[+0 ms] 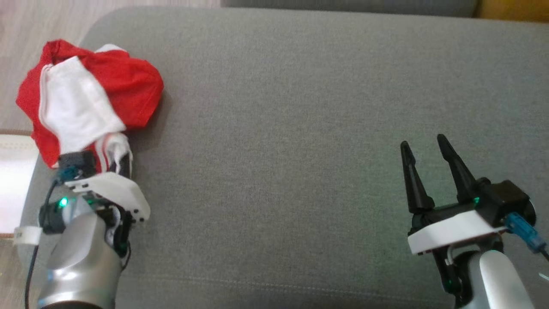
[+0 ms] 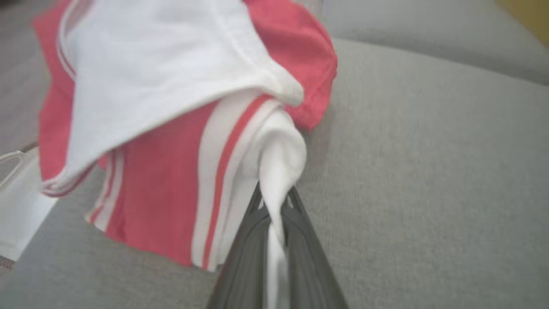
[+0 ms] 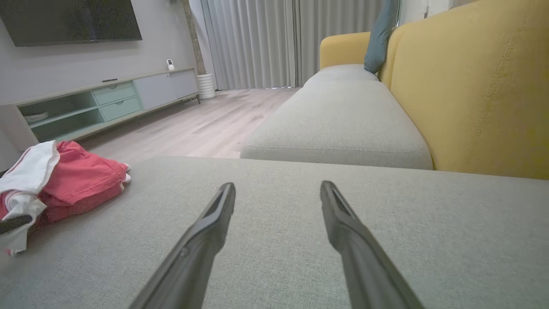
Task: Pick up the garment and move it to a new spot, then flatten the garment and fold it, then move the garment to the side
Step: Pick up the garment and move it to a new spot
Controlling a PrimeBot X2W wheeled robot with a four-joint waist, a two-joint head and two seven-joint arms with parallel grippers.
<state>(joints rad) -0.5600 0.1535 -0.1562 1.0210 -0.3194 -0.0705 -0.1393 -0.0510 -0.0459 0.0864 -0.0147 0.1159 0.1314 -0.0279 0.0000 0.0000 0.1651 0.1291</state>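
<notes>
You're mid pick-up: left gripper (image 2: pixel 274 197) is pinched on the crumpled red-and-white cloth garment (image 1: pixel 92 92), right gripper (image 1: pixel 422 141) spread apart. I'd say lift and carry it next.

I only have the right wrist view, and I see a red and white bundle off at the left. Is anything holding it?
Observer: Yes. In the left wrist view the left gripper is shut on a twisted white fold of the garment.
Operator: Whereabouts on the seat is it?
Observer: The head view puts it at the far left corner of the grey cushion, with part of it overlapping the cushion's left edge.
Operator: Is it just plain red and white?
Observer: No. Up close, the left wrist view shows white stripes running down the red cloth beside the pinched fold.
</notes>
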